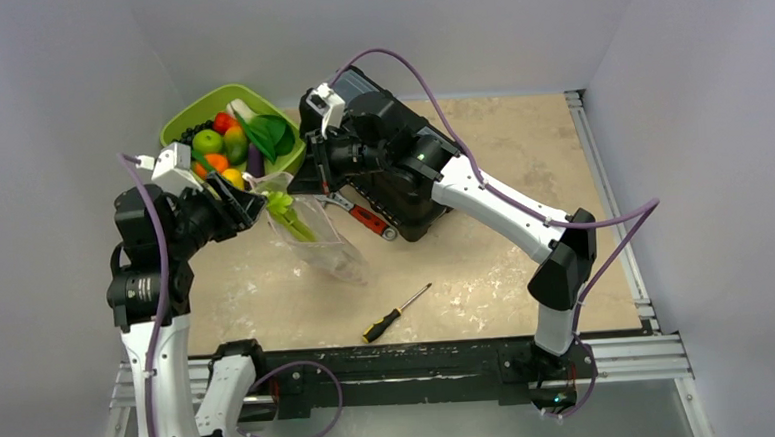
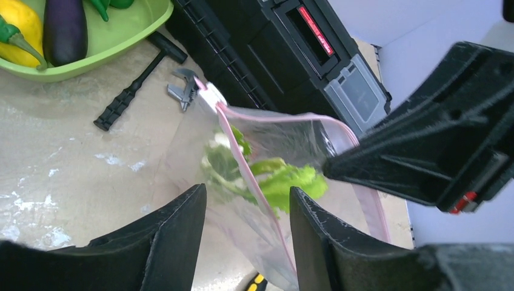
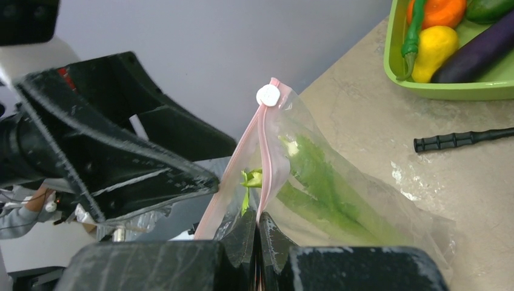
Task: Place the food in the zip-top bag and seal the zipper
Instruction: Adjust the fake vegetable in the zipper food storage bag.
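The right end effector (image 3: 257, 229) pinches the clear floppy plastic bag (image 3: 363, 212) at its pink zipper strip (image 3: 267, 151), green-white leek stalks (image 3: 318, 185) inside; the left end effector (image 2: 247, 193) is open around the bag.

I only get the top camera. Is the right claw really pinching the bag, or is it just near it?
Observer: It's pinching. The right wrist view shows the right claw shut on the pink zipper of the zip-top bag.
Operator: Where's the little slider thingy?
Observer: The white slider sits at the strip's top end. Below it the two pink sides spread apart, so the mouth is open.
Operator: What about the left claw?
Observer: The left wrist view shows the left claw open, its fingers apart, with the bag and its pink strip showing in the gap.
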`<action>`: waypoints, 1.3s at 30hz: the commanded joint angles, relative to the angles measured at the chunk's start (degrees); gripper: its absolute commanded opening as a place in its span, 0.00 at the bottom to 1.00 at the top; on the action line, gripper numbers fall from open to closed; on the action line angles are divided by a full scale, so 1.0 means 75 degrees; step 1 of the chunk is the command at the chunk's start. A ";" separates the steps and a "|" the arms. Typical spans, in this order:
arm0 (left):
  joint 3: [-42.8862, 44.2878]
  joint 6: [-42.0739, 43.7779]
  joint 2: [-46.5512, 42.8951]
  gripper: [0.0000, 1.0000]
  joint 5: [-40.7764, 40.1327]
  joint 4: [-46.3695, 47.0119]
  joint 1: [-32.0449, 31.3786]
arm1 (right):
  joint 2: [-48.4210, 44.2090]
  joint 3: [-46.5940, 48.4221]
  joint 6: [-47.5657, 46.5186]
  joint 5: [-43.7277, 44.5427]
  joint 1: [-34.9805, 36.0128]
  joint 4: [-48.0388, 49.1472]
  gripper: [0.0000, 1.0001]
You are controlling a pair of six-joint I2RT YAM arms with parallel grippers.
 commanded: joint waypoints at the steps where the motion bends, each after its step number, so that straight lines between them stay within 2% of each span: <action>1: -0.0164 0.0328 0.0452 0.52 0.0005 0.0837 -0.0042 | -0.0079 0.0322 -0.0228 -0.0272 0.0056 0.0456 0.00; 3: -0.0143 0.0592 0.0676 0.50 -0.0274 0.0793 -0.0202 | -0.0015 0.0422 -0.0324 -0.0169 0.0097 0.0317 0.00; 6: 0.0034 0.1153 0.0924 0.43 -0.1598 0.0253 -0.0893 | 0.0031 0.0544 -0.0527 0.0135 0.0183 0.0101 0.00; 10: 0.0161 0.1731 0.1195 0.42 -0.2243 -0.0325 -0.1511 | 0.0129 0.0646 -0.0631 0.0324 0.0248 -0.0004 0.00; 16: 0.0318 0.2496 0.1609 0.41 -0.3237 -0.1291 -0.1730 | 0.0191 0.0697 -0.0662 0.0472 0.0272 -0.0011 0.00; 18: 0.0381 0.2523 0.1519 0.42 -0.3229 -0.1288 -0.1731 | 0.0190 0.0702 -0.0650 0.0468 0.0272 0.0017 0.00; 23: 0.0783 0.2012 0.1188 0.55 -0.2119 -0.1021 -0.1719 | 0.0191 0.0697 -0.0644 0.0386 0.0272 0.0047 0.00; 25: 0.0907 0.1836 0.1119 0.56 -0.1876 -0.0974 -0.1719 | 0.0167 0.0695 -0.0631 0.0401 0.0272 0.0030 0.00; 31: 0.1417 0.1461 0.0862 0.64 -0.2169 -0.1078 -0.1719 | 0.0059 0.0569 -0.0705 0.0486 0.0272 -0.0007 0.00; 34: 0.1612 0.1443 0.0898 0.64 -0.2576 -0.1051 -0.1719 | -0.0069 0.0387 -0.0783 0.0378 0.0282 0.0185 0.00; 39: 0.1628 0.1571 0.1307 0.52 -0.2664 -0.0930 -0.1719 | -0.0113 0.0396 -0.0833 0.0269 0.0292 0.0236 0.00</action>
